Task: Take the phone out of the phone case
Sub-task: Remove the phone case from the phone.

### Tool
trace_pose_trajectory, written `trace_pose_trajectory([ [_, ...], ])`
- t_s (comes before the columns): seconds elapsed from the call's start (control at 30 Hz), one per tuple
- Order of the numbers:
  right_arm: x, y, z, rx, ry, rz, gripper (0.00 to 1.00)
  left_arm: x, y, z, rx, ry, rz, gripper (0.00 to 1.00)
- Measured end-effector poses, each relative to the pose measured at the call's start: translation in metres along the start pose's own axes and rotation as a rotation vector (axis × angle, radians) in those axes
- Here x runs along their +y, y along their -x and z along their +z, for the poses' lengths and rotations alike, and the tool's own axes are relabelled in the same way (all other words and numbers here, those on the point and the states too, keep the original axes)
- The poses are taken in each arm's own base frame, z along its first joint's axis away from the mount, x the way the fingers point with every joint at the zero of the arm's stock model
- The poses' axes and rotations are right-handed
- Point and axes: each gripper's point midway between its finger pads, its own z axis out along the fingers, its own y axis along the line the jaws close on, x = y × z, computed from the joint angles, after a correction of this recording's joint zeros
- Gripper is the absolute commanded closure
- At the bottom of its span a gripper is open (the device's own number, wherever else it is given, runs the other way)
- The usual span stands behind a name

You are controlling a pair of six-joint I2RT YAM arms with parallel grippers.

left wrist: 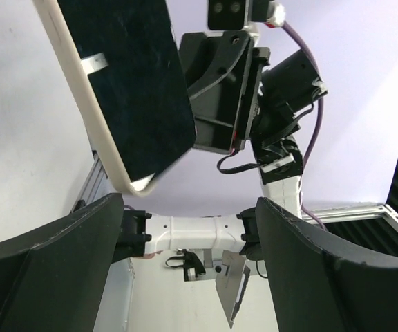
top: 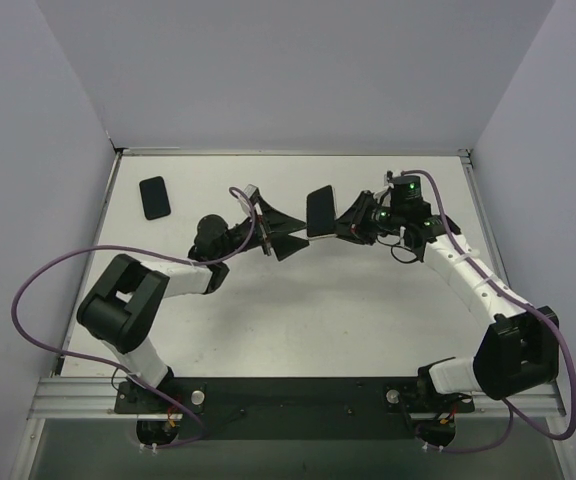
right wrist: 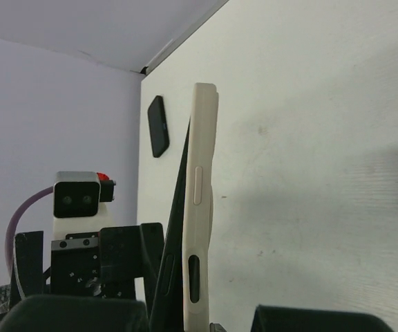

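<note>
The phone, its black screen set in a cream phone case, is held up off the table. My right gripper is shut on its lower end. In the top view the phone stands between the two grippers. In the right wrist view the case is seen edge-on, and the black phone leans out of it on the left as a thin wedge. My left gripper is open and empty, just left of the phone and apart from it. Its fingers spread wide beside the phone.
A flat black phone-shaped object lies at the far left of the white table; it also shows in the right wrist view. Walls close the table on three sides. The black mounting rail runs along the near edge.
</note>
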Motion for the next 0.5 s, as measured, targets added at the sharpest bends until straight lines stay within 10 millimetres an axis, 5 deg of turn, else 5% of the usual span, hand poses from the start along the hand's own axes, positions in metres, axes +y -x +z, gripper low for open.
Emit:
trace_pose_trajectory([
  [0.3,-0.074,0.017,-0.029,-0.104,-0.449,-0.188,1.00,0.020,0.016,-0.027,-0.061,0.086,0.005,0.12],
  [0.5,-0.096,0.003,-0.038,-0.058,-0.672,-0.424,1.00,0.032,0.027,-0.045,-0.125,0.267,0.057,0.12],
])
